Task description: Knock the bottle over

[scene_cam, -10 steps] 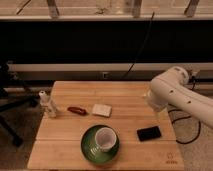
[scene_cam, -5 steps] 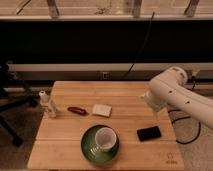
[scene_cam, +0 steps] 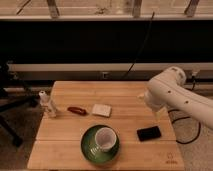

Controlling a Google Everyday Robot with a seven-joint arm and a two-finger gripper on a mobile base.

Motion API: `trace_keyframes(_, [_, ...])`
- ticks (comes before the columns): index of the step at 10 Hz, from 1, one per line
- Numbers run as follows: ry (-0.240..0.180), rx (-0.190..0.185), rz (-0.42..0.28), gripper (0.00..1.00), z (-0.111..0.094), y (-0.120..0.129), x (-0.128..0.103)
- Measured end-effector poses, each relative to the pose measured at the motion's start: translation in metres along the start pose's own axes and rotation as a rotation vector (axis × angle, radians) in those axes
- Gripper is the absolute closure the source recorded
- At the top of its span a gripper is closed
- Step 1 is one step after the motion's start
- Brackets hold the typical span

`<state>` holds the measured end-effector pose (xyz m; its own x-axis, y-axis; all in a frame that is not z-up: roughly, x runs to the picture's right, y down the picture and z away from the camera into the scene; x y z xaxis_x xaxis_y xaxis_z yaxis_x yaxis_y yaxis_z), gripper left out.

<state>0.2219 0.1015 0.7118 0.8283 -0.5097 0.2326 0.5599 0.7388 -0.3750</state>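
Note:
The bottle [scene_cam: 46, 103], small, slim and whitish with a white cap, stands upright near the left edge of the wooden table [scene_cam: 125, 95]. My white arm [scene_cam: 172, 95] reaches in from the right over the table's right side, far from the bottle. My gripper shows at the arm's tip in the camera view, partly hidden by the arm's rounded segments.
A small red object [scene_cam: 76, 110] and a white square pad [scene_cam: 102, 110] lie right of the bottle. A white cup [scene_cam: 105, 138] sits on a green saucer [scene_cam: 89, 150] at the front. A black phone [scene_cam: 149, 133] lies front right. A dark chair [scene_cam: 10, 102] stands left of the table.
My arm has shifted slightly to the left over the table's right side. The bottle and the other objects have not moved.

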Motion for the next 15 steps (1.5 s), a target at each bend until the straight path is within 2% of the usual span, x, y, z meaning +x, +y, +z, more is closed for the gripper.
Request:
trace_keyframes(4, [-0.025, 0.018, -0.013, 0.70, -0.008, -0.015, -0.015])
trace_keyframes(5, [-0.028, 0.024, -0.018, 0.78, -0.010, -0.019, -0.018])
trace_keyframes(7, [-0.047, 0.045, -0.045, 0.97, -0.016, -0.034, -0.036])
trace_keyframes(12, [-0.095, 0.084, -0.116, 1.00, -0.021, -0.072, -0.078])
trace_keyframes(15, [-0.111, 0.105, -0.154, 1.00, -0.021, -0.090, -0.094])
